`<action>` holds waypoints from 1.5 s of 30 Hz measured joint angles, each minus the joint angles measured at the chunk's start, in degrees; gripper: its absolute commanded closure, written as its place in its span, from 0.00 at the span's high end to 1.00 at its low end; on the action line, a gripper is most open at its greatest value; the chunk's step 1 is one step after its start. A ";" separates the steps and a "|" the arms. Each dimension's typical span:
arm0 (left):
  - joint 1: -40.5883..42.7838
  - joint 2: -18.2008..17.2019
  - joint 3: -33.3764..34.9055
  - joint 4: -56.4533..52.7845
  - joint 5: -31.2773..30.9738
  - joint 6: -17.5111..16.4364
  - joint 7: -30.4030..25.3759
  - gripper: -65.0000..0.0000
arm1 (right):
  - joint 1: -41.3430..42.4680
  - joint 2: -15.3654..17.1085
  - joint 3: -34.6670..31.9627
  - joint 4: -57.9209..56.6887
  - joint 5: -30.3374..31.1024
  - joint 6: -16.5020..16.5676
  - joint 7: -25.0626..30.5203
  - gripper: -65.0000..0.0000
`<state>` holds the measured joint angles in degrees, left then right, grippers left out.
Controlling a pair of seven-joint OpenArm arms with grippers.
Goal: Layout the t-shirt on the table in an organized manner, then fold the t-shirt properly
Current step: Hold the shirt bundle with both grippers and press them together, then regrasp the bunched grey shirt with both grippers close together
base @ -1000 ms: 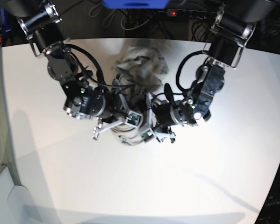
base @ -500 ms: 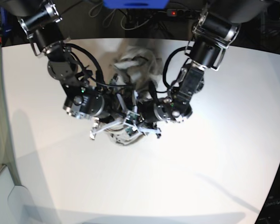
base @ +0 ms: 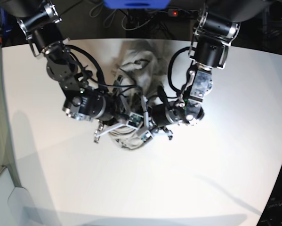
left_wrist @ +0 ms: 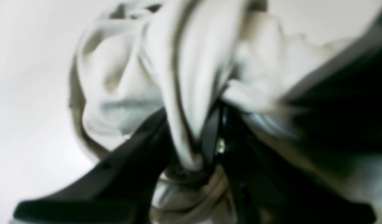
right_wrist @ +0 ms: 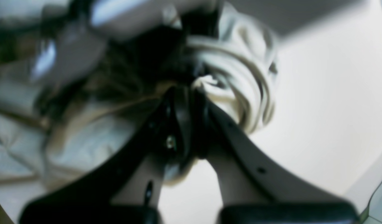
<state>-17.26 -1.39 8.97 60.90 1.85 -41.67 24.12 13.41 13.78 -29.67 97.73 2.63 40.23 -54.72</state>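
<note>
The t-shirt (base: 140,70) lies in a crumpled heap on the table (base: 211,179), towards the far-middle part of the white top, not laid out flat; wrinkles & folds all over, no sleeve or hem to make out. Both arms reach in from the far edge & meet at the near end of the heap. In the base view the left gripper (base: 148,132) is on the right side of the pile, the right gripper (base: 115,127) on the left side, the two very close together, w/ cloth bunched under & between them. Left wrist view: a thick rope-like fold of the shirt (left_wrist: 191,77) runs down between the two dark fingers (left_wrist: 141,155) & is pinched there, so the left gripper (left_wrist: 191,155) is clenched on the cloth; rest of the shirt bulges out to the left & above, white table behind. View is blurred, so fine detail can't be read. Right wrist view: the right gripper (right_wrist: 186,102) has its fingers drawn tight together, w/ a wad of rolled folds (right_wrist: 240,81) pressed right at the tips; looks clamped on the fabric edge. More of the shirt sits loose at lower left of that view, bare table (right_wrist: 328,109) to the right. Dark blurred shapes at upper left, prob. the other arm, can't tell for sure.
</note>
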 measured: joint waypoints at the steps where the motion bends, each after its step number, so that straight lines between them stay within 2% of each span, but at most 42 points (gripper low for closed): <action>1: 0.11 -0.02 -1.07 0.00 0.04 -0.11 0.04 0.09 | -0.09 0.07 0.04 0.00 -0.11 0.00 0.48 0.01; 5: 0.26 -0.28 -5.73 0.90 -0.13 -0.46 2.93 0.09 | -0.11 1.42 -0.13 0.11 0.68 -0.02 3.26 0.01; 11: 0.39 -3.10 -6.99 4.68 -0.48 -1.18 3.58 0.09 | -0.11 3.58 -0.13 0.11 1.29 -0.02 5.66 0.01; 12: 0.63 -3.72 -7.02 5.14 -0.35 -0.98 3.54 0.09 | -0.13 3.82 -0.04 0.11 1.25 -0.02 5.38 0.01; 14: 1.75 -4.74 -7.54 6.43 1.20 1.92 4.15 0.09 | -0.13 4.63 0.04 -0.35 0.44 0.02 3.78 0.01; 17: 3.28 -6.14 -8.15 8.17 1.42 2.10 4.48 0.09 | 0.28 5.57 0.44 -3.58 -0.17 0.02 3.39 0.00; 21: 6.14 -4.52 -9.66 10.80 1.07 1.84 4.26 0.09 | 1.07 4.79 3.34 -5.42 0.68 0.00 4.28 0.01; 24: 7.43 -4.63 -10.49 11.26 0.92 1.55 4.37 0.09 | 1.14 4.26 4.92 -5.20 -0.35 0.00 2.14 0.01; 28: 8.15 -4.63 -10.80 11.63 0.92 1.57 4.13 0.09 | 0.98 1.62 4.11 -0.61 0.81 -0.02 -1.09 0.01; 31: 9.22 -4.63 -10.91 11.65 0.63 1.60 3.82 0.09 | 1.25 -1.57 4.11 1.92 0.85 0.00 -3.34 0.01; 35: 10.29 -3.41 -11.19 11.65 0.85 2.14 3.48 0.09 | 1.27 -3.48 4.17 3.23 0.20 0.00 -6.29 0.02; 38: 10.43 -2.54 -11.08 11.69 0.90 2.19 3.52 0.09 | 1.27 -5.31 4.13 3.21 0.42 0.00 -6.27 0.12; 45: 11.04 -1.22 -11.13 11.76 1.09 2.21 3.43 0.09 | -0.11 -5.20 4.07 3.15 0.42 0.02 -6.16 0.54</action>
<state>-6.22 -2.61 -2.15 72.66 2.94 -39.46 27.55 13.30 8.58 -25.61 100.88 3.05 40.25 -60.88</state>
